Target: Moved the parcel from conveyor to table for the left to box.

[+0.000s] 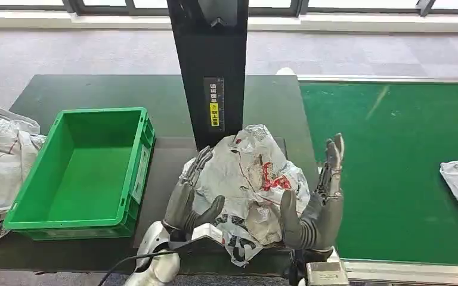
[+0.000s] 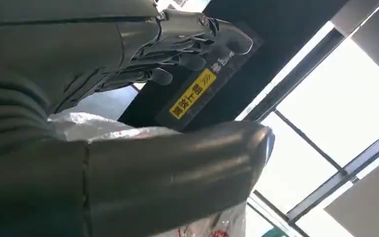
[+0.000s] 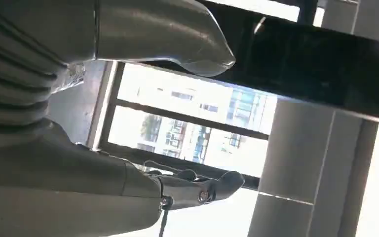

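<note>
My left hand (image 1: 186, 199) cups crumpled white plastic parcel (image 1: 247, 179) | right hand (image 1: 321, 202) spread, beside it | empty green plastic crate (image 1: 132, 179) nearby left.

Parcel (image 1: 247, 173) right of crate (image 1: 83, 173)

the head view looks down from high up at the dark table (image 1: 95, 89) and the green belt (image 1: 393, 167). the left wrist view sits close behind the left hand (image 2: 128, 163) and looks up at the black post (image 2: 256, 19). the right wrist view looks up at windows (image 3: 192, 128). both wrist views share the post.
</note>
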{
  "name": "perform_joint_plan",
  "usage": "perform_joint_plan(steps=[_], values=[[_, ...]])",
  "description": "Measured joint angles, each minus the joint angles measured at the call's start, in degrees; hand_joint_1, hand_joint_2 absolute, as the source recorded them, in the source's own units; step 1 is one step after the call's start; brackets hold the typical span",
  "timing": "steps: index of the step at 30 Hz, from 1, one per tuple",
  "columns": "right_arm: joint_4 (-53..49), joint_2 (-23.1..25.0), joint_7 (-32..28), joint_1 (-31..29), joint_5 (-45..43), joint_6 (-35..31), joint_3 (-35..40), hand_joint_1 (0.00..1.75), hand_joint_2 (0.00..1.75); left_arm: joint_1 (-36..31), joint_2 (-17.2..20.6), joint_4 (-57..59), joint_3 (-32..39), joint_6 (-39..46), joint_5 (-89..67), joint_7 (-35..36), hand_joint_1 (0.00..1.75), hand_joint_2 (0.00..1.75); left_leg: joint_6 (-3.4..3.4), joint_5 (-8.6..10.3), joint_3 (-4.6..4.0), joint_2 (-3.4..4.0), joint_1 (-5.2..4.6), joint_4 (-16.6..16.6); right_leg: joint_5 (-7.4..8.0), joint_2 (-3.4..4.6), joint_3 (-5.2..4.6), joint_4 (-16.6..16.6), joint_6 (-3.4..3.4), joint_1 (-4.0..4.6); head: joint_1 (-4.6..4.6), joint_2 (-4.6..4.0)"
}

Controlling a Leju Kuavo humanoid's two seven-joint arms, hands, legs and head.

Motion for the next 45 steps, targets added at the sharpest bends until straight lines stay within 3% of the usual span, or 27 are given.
perform_joint_plan(steps=[6,21,22,33,45], values=[[-1.9,-0.6,0.0,-1.2,-3.1,5.3,-0.6,0.00,1.75,-1.2,0.1,5.2,-3.3,-0.5,-14.2,7.6,0.00,1.75,-0.02,0.06,0.04,0.02,0.00,0.0,0.03,0.03,0.02,0.0,0.00,0.02,0.00,0.00],[-2.6,-0.8,0.0,-1.8,-2.4,7.8,-1.6,0.00,1.75,-7.1,-0.8,21.4,-5.0,-1.6,-27.8,18.0,0.00,1.75,-0.02,0.07,0.04,0.02,0.01,0.0,0.02,0.02,0.03,0.0,0.00,0.01,-0.02,0.00],[-2.6,-0.8,0.0,-1.8,-2.5,7.8,-1.6,0.00,1.75,-7.4,-0.8,22.2,-5.0,-1.6,-28.0,18.0,1.75,1.75,-0.02,0.07,0.03,0.01,0.01,0.0,0.02,0.02,0.03,0.0,0.00,0.01,-0.02,0.00],[-2.8,-0.8,0.0,-0.8,-2.4,7.4,-1.8,0.00,1.75,-8.0,-1.1,24.6,-4.9,1.3,-28.0,18.0,1.75,1.75,-0.02,0.07,0.04,0.01,0.01,0.0,0.02,0.02,0.05,0.0,-0.01,0.01,-0.02,0.00],[-4.5,-2.2,0.0,2.2,-6.5,6.3,-1.8,0.00,1.75,-4.3,-0.5,17.8,-3.3,5.0,-27.0,15.1,1.75,1.75,-0.02,0.05,0.00,0.01,0.02,0.0,0.02,0.01,0.03,0.0,-0.01,0.01,0.00,0.00]])
